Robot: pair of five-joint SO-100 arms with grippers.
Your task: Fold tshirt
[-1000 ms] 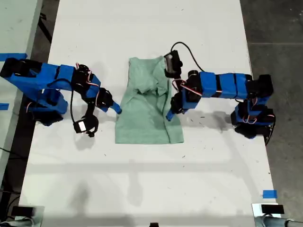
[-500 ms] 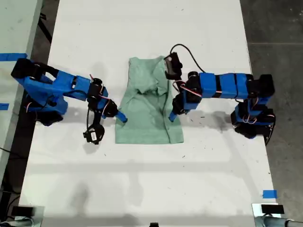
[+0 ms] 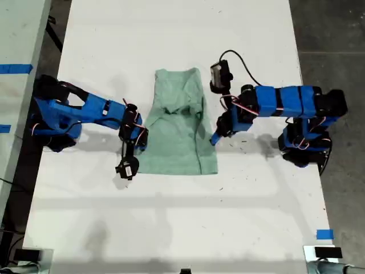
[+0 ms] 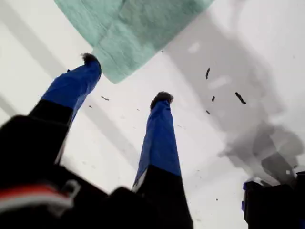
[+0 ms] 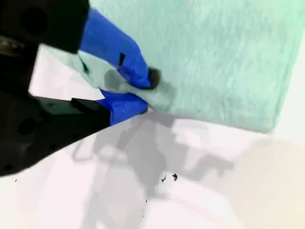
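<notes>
The pale mint tshirt [image 3: 179, 131] lies folded into a long strip in the middle of the white table [image 3: 171, 222]. My first gripper [image 3: 215, 137] hangs just off the cloth's edge on the exterior view's right. It is open, and its two blue fingers [image 4: 159, 138] have bare table and a shirt corner [image 4: 128, 28] beyond them. At the strip's opposite edge, near the lower corner, my second gripper [image 3: 141, 140] is pinched on the cloth. There one finger [image 5: 119, 52] lies on top of the tshirt [image 5: 214, 57] and the other sits at its hem.
Both arm bases stand at the table's sides in the exterior view. Blue tape marks [image 3: 324, 234] sit near the lower right corner of that view and on a second surface [image 3: 16, 68] at its left. Dark specks [image 4: 239, 98] dot the table by my first gripper.
My second gripper came down at the tshirt's edge and closed on it. My first gripper let go of the cloth and drew back off it; the strip lies flatter.
</notes>
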